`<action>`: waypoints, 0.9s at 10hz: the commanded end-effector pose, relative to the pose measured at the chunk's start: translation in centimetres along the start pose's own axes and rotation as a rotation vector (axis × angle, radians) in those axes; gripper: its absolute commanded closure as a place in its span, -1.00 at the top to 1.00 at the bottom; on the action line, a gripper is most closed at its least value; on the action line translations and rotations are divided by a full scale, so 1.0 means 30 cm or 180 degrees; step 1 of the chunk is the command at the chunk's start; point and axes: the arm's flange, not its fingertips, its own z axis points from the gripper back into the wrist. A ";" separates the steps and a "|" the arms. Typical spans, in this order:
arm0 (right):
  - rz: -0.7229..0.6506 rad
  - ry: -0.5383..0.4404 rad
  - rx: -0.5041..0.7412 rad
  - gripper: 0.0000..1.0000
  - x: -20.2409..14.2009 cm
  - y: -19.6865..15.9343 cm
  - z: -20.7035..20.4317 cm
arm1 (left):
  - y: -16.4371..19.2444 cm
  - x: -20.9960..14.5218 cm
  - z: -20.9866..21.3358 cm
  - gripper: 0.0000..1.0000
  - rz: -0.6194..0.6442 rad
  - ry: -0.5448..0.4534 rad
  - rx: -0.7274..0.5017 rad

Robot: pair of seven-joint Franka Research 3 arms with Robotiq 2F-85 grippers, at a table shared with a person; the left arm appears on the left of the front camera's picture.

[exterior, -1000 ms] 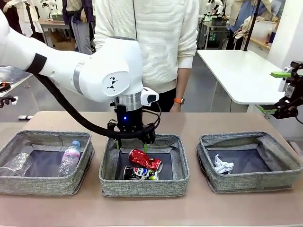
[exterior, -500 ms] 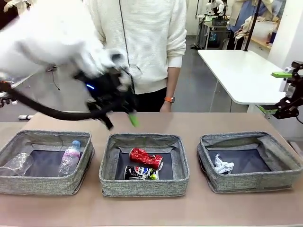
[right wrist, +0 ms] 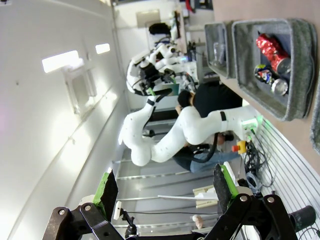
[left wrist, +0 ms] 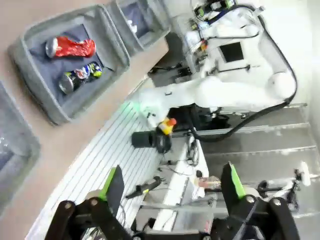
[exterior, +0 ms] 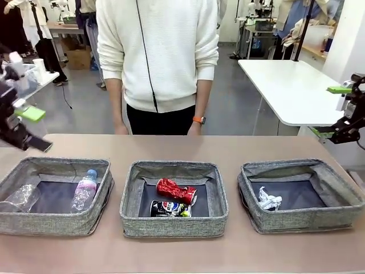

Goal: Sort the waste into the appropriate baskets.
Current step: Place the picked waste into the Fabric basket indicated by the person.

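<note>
Front view shows every item binned: bottles in the left basket (exterior: 55, 197), red can (exterior: 175, 191) and dark can (exterior: 169, 209) in the middle, paper wad (exterior: 268, 200) right. We park left hand (exterior: 23, 127) and right hand (exterior: 335, 111) wide open, empty, clear of the person beyond.

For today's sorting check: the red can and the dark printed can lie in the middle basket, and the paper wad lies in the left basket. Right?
Not quite. The front view shows the paper wad in the right basket. The red can and dark printed can do lie in the middle basket.

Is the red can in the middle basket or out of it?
In. The red can lies on its side inside the middle basket, just behind the dark printed can.
</note>
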 end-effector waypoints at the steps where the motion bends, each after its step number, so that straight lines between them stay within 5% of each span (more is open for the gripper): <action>1: 0.0024 -0.0019 -0.0005 1.00 -0.003 0.005 -0.007 | 0.129 0.019 0.008 1.00 -0.0046 -0.0170 -0.0362; 3: 0.0024 -0.0019 -0.0005 1.00 -0.003 0.005 -0.007 | 0.205 0.025 0.001 1.00 -0.0065 -0.0021 -0.0333; 9: 0.0024 -0.0019 -0.0005 1.00 -0.003 0.005 -0.007 | 0.154 -0.032 0.040 1.00 -0.0032 -0.0200 -0.0303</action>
